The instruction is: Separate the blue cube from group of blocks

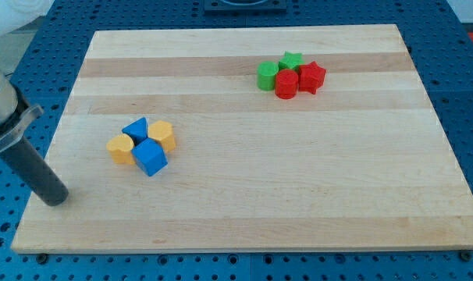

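Camera view — two blue, two yellow, two green, two red blocks; my tip (55,197) bare, touching none.

Green and red blocks (292,75) clustered on the wooden board (299,172), upper right

Cube (150,158) at cluster's bottom, touching.

arm (4,109) cut off at view's left
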